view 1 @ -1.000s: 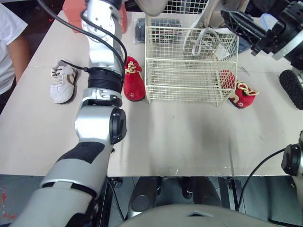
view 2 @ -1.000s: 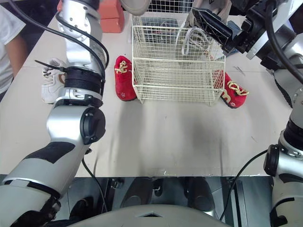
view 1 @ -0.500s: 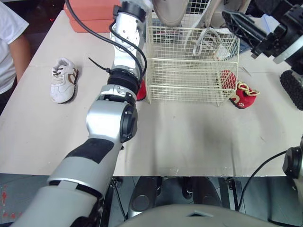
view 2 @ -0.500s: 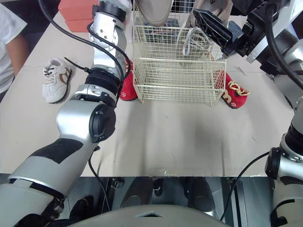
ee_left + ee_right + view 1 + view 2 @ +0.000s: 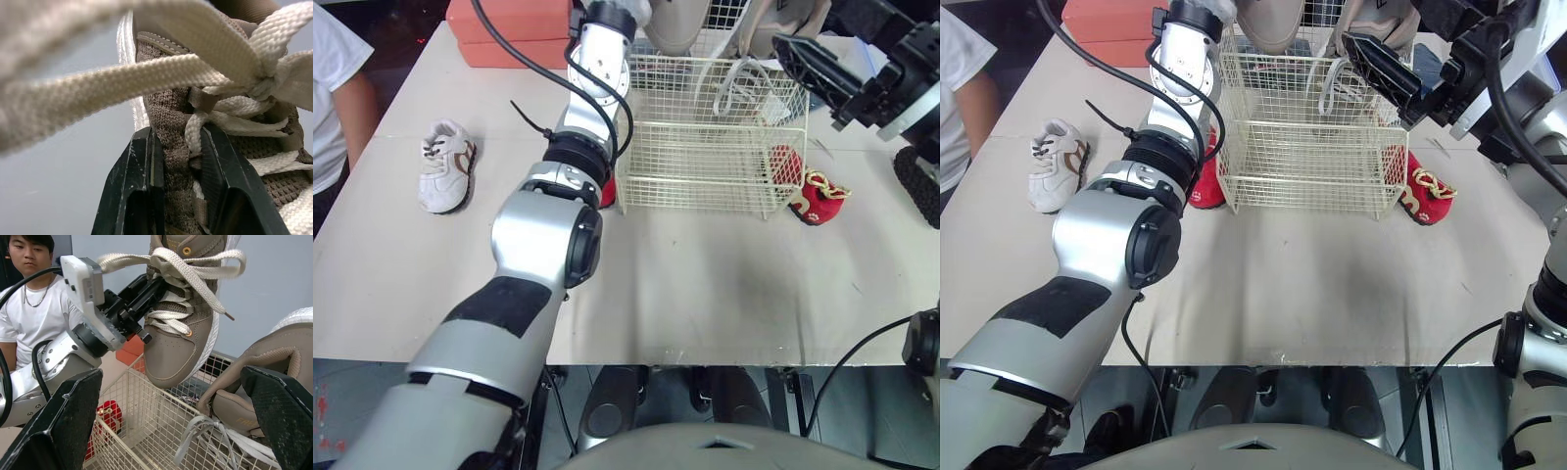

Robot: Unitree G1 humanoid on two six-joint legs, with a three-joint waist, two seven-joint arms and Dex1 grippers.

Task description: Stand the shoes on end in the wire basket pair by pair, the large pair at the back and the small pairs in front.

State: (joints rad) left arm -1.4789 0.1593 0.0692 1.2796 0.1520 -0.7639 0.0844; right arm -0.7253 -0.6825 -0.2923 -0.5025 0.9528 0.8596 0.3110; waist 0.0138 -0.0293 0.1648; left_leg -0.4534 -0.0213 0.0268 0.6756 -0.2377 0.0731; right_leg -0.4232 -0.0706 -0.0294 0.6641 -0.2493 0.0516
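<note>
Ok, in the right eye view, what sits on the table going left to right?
white sneaker → left red shoe → wire basket → right red shoe

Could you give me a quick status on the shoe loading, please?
Left gripper shut on large tan shoe, toe-down over wire basket. Right gripper open by second tan shoe in basket. Red shoes flank basket on table; nothing blocking.

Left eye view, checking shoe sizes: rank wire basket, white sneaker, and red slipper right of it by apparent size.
Largest: cream wire basket.
Then white sneaker and red slipper: alike, slipper partly behind basket.
</note>
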